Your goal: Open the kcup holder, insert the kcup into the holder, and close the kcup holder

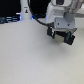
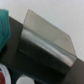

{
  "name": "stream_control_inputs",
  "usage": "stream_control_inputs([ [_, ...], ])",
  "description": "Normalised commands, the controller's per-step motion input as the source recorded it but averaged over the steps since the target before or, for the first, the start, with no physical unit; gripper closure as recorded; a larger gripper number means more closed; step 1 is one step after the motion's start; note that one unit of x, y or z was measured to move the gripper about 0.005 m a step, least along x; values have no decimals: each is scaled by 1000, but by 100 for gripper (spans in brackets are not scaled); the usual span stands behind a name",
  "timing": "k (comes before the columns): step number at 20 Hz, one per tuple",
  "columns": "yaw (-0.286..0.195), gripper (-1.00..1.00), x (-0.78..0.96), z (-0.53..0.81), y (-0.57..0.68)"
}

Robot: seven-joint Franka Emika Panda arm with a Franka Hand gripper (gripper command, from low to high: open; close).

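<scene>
The kcup holder [image 2: 46, 50] fills the middle of the wrist view as a black box with a shiny grey top face, seen from close above. A blurred bright green shape [image 2: 4, 24] at that picture's edge looks like the covering on my gripper's finger. In the exterior view my gripper [image 1: 61, 38] hangs low over the white table at the exterior view's right, its dark fingers pointing down. The blur hides whether they are open or shut. The arm hides the holder in that view.
A white bottle-like object [image 1: 25, 10] stands at the back on the exterior view's left, beside dark equipment [image 1: 9, 20]. The wrist view also shows a red and white round thing [image 2: 3, 75] and a pale round object [image 2: 24, 80] near the holder.
</scene>
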Motion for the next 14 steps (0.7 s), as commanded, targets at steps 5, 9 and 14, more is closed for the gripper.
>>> stream_control_inputs([
  [5, 160, -100, -544, -120, 349],
  [9, 152, -100, -556, -115, 362],
  [14, 114, -100, -542, -35, 462],
])
